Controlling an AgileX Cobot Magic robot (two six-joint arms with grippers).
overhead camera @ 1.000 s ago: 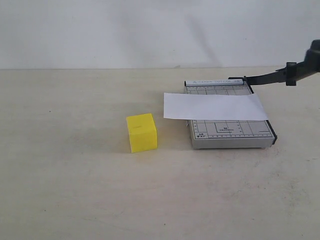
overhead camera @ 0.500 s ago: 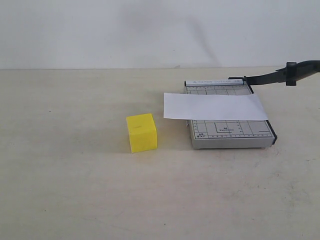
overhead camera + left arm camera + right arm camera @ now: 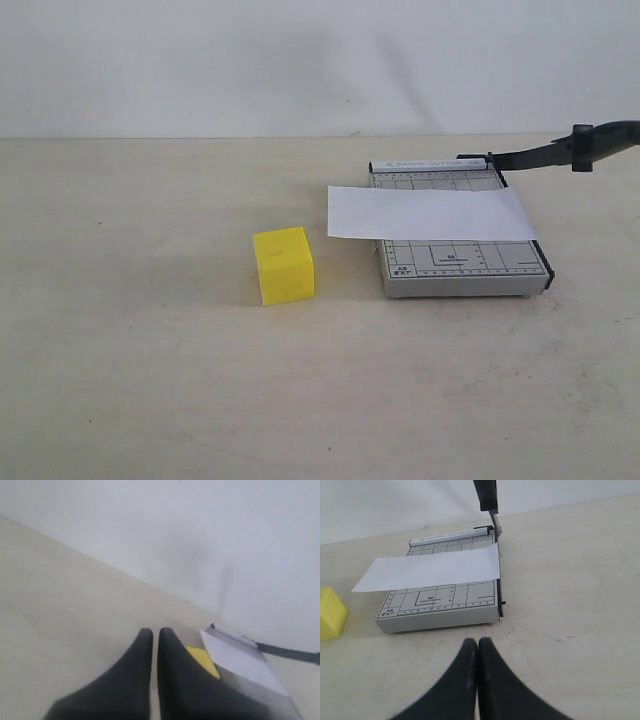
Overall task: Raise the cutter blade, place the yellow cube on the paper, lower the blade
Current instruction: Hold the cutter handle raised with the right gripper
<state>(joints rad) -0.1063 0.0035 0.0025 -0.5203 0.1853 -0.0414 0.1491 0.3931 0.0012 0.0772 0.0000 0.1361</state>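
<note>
The yellow cube sits on the table to the left of the grey cutter board. Across the board lies the white paper, overhanging it on the left. The cutter blade is raised, angling up from its hinge toward the right edge. Neither gripper shows in the exterior view. My left gripper is shut and empty, with the cube partly hidden behind one finger. My right gripper is shut and empty, in front of the board, the paper and the raised blade.
A pale tabletop stretches around the cube and board, ending at a plain white wall behind. Nothing else stands on the table.
One second ago a dark gripper showed at the blade's handle end at the right edge of the exterior view; it has gone out of view. The blade stays raised. Cube and paper unmoved.
</note>
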